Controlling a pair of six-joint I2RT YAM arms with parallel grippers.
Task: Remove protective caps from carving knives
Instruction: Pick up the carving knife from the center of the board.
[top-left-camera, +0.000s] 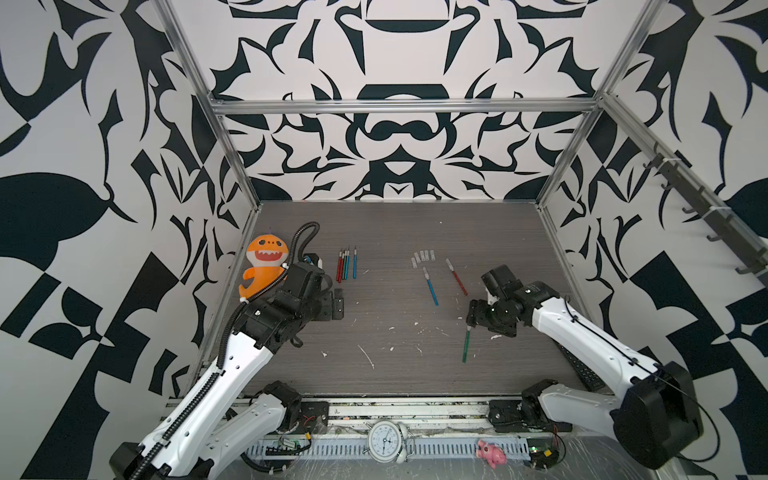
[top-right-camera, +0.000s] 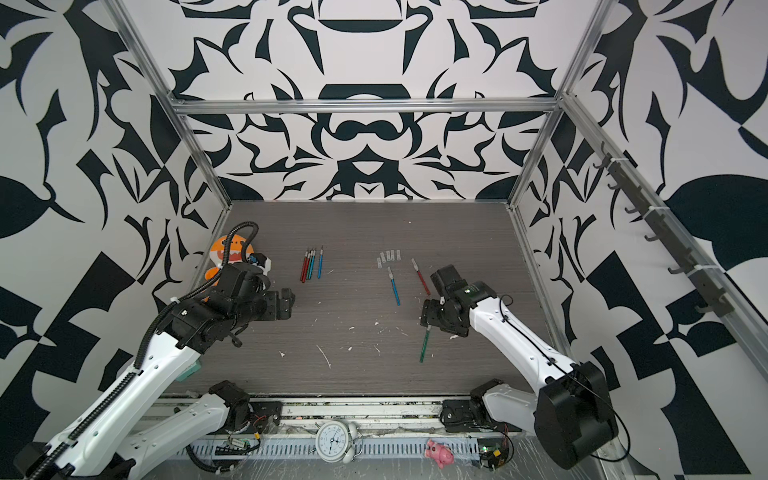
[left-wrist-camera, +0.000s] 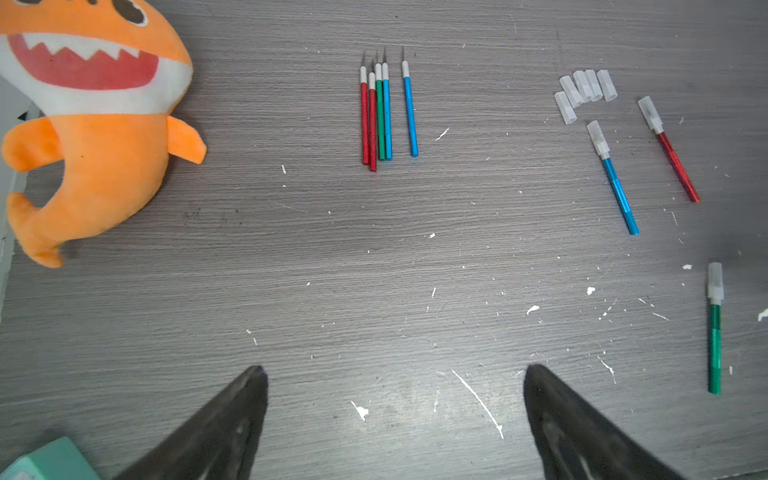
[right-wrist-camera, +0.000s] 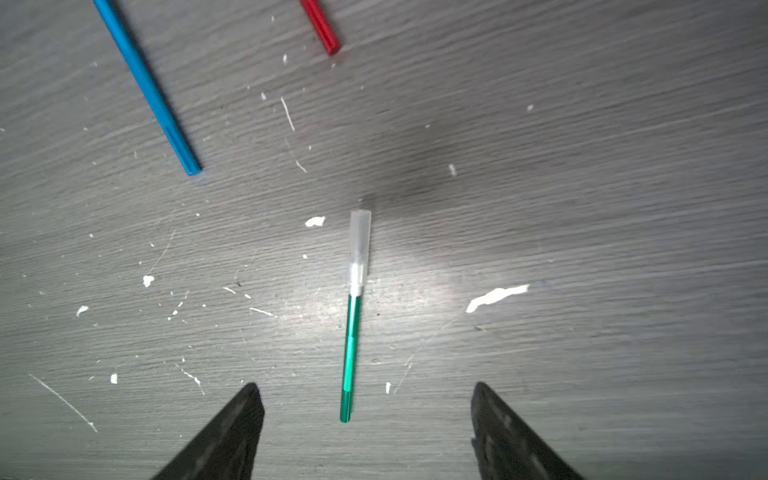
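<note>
While left jaws and right jaws stood wide and empty, green knife (right-wrist-camera: 350, 353) lay flat on counter (right-wrist-camera: 582, 208) just ahead of right jaws, translucent whitish cap (right-wrist-camera: 360, 237) seated over its tip.

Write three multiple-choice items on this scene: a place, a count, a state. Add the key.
1. The loose caps lie: A among the uncapped knives; B near the capped blue knife; C beside the green knife.
2. Knives still capped: A two; B three; C five.
3. The right gripper is: A open; B shut on the green knife; C shut on a cap.
Key: 1B, they cluster just past its capped tip; 2B, blue, green and the red knife wear caps; 3A, its jaws stand apart, gripping nothing.
</note>
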